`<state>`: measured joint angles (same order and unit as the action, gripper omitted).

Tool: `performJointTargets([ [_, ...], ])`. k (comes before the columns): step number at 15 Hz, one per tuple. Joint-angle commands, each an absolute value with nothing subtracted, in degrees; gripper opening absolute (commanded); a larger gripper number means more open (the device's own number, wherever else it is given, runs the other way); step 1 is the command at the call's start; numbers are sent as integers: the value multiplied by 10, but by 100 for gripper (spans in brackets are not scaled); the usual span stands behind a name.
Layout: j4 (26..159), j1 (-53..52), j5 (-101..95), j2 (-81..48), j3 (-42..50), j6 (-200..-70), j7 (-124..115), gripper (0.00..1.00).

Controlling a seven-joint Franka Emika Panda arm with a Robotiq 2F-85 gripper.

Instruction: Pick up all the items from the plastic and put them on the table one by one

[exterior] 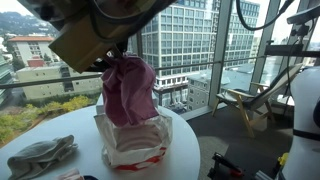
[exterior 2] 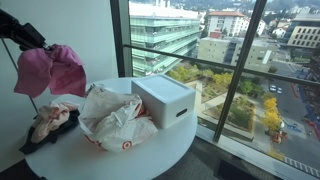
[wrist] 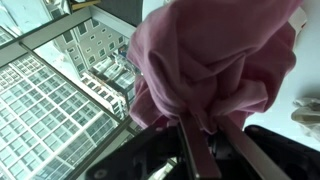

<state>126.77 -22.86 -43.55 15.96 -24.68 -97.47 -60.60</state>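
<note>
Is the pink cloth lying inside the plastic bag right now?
No, in an exterior view the pink cloth hangs in the air from the gripper, off to the side of the plastic bag.

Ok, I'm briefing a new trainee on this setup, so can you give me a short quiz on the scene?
1. True or false: the jaws are shut on the pink cloth.
2. Where does the white box stand? A) on the table beside the bag; B) inside the bag; C) on the floor.
3. Fill in: the mark printed on the bag is coloured ___.
Key: 1 true; 2 A; 3 red.
</note>
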Motion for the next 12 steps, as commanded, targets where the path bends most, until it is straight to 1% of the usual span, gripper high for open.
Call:
performJointTargets([
  [1,1235,-250,-467,171,-297,-994,-595,4],
  [3,1247,-246,-508,148,-303,-1081,-622,4],
  [7,1265,-280,-636,49,-224,-1287,-716,4],
  [11,1271,-225,-682,-82,-198,-1488,-739,4],
  [12,1263,-217,-695,-121,-190,-1520,-734,8],
])
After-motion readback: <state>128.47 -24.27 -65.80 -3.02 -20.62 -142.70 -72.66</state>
